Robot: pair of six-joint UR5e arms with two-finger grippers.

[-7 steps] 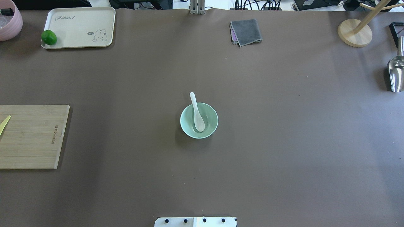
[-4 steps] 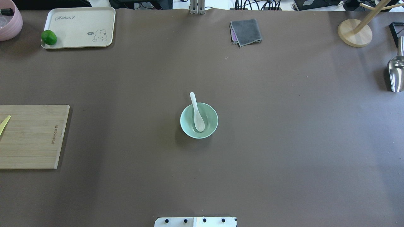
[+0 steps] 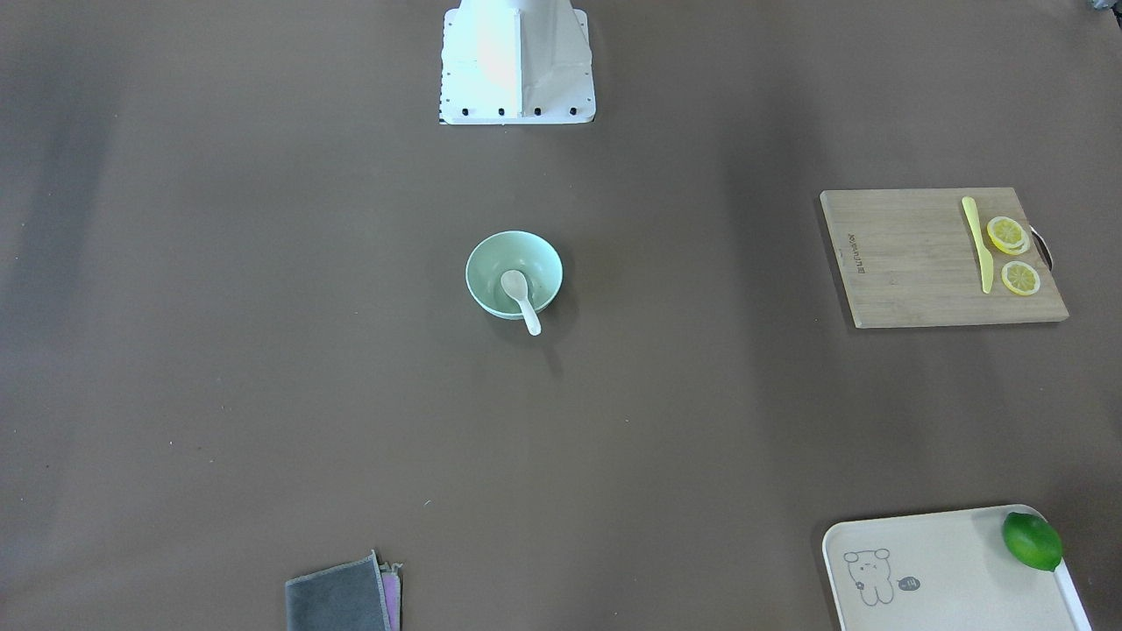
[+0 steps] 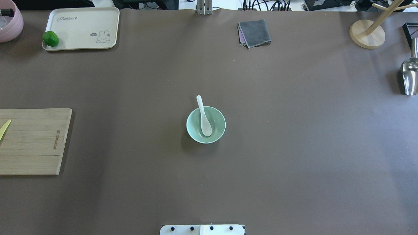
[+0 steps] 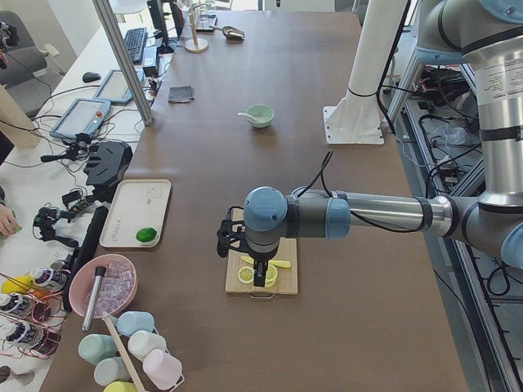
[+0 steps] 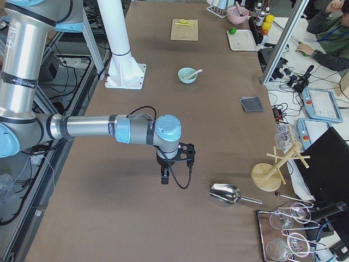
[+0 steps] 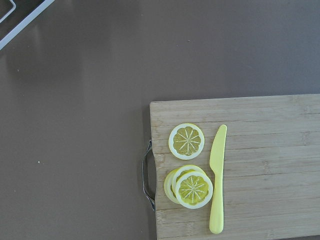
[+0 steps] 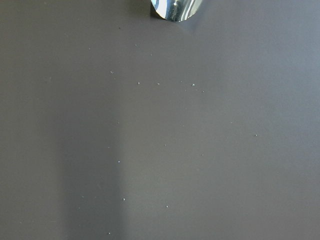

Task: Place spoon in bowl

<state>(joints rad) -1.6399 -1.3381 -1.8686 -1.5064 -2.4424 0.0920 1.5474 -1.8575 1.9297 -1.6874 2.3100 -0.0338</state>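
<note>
The white spoon (image 4: 204, 117) lies in the mint-green bowl (image 4: 218, 125) at the table's middle, scoop inside and handle resting over the far rim. Both also show in the front-facing view, spoon (image 3: 522, 299) and bowl (image 3: 491, 263). No gripper is near them. My left gripper (image 5: 260, 278) hangs over the cutting board at the table's left end. My right gripper (image 6: 164, 177) hangs over bare table near the right end. Each shows only in a side view, so I cannot tell whether it is open or shut.
A wooden cutting board (image 4: 32, 140) with a yellow knife (image 3: 977, 241) and lemon slices (image 3: 1006, 234) lies at the left. A cream tray (image 4: 81, 27) holds a lime (image 4: 50, 38). A grey cloth (image 4: 254, 32), wooden stand (image 4: 367, 34) and metal scoop (image 4: 409, 76) sit far and right.
</note>
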